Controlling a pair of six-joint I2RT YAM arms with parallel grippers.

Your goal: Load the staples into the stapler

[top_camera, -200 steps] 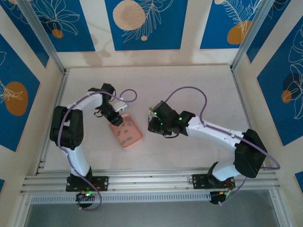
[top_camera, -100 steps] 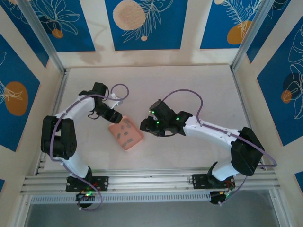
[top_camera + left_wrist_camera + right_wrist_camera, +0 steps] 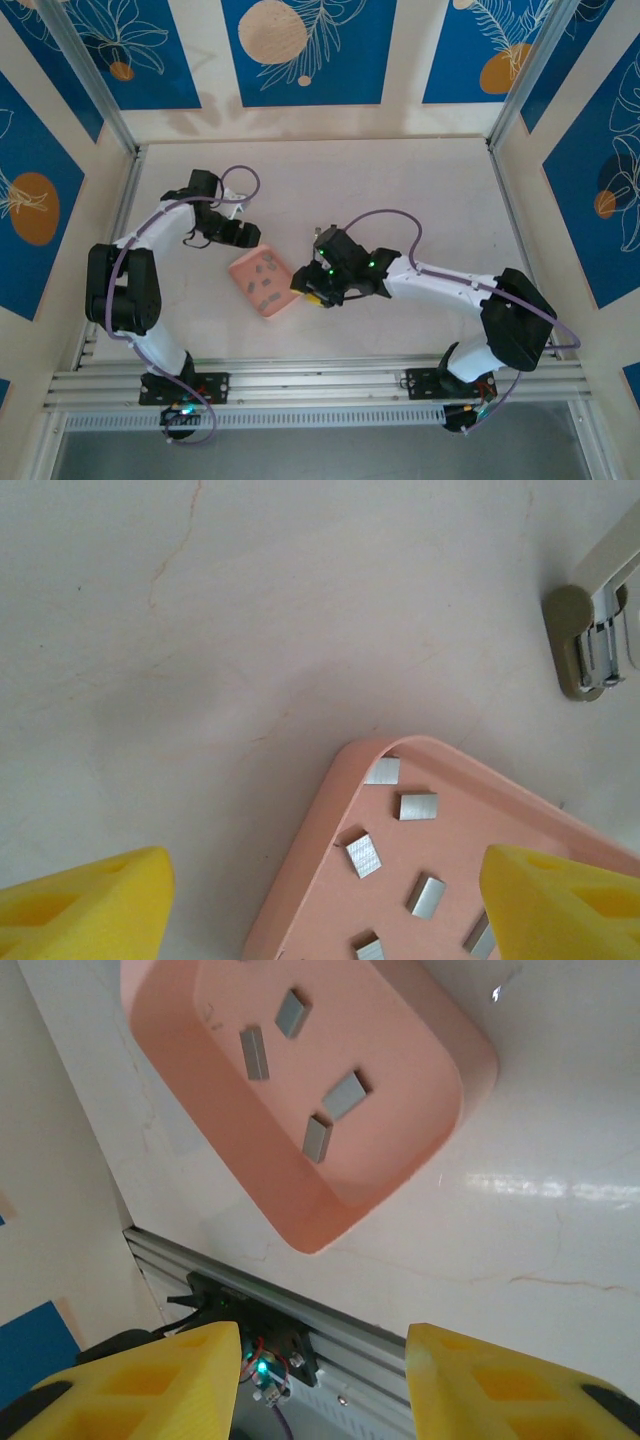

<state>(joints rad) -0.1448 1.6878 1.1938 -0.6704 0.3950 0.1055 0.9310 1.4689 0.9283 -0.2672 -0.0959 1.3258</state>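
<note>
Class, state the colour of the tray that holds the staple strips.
Salmon pink. The tray shows best in the right wrist view.

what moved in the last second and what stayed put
left pincer rose off the pink tray and slightly toward the far side, opening wider. right pincer slid left to the tray's right edge. Tray and staples stayed about where they were.
</note>
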